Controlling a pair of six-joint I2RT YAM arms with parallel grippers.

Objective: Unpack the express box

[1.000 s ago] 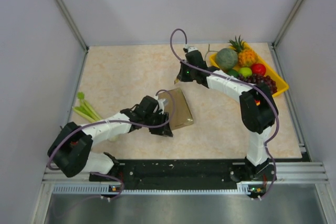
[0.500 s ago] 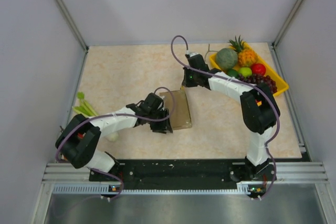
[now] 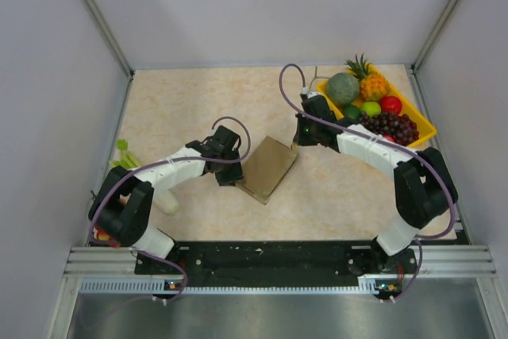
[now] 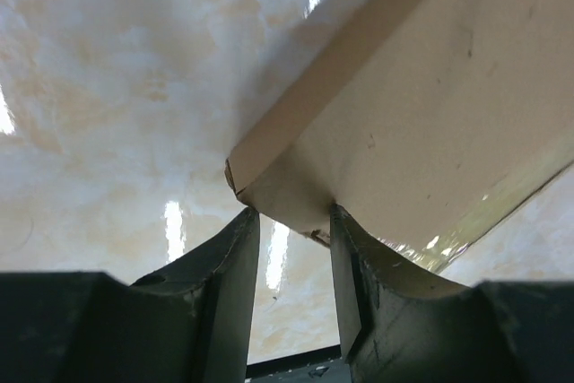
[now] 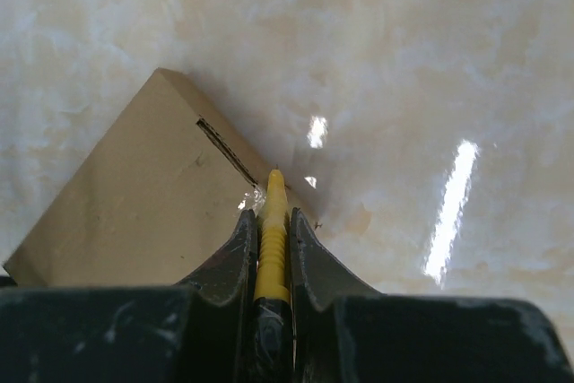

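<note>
Top external: shows the express box [image 3: 268, 168] lying flat on the bench [image 3: 182, 109], left of the fruit tray [image 3: 425, 126], apart from it and nearer the arms. Finds the left gripper [image 4: 291, 221] parted, tips butted against the box corner farthest from that tray, clamping it. Finds the right gripper [image 5: 269, 220] pinched on a yellow tool [image 5: 273, 190], tip at the taped corner nearest the tray. Looks light, stiff, thin-walled, likely to skate on the glossy bench; best braced by its edges, never squeezed across the lid. Bears no readable label or writing.
</note>
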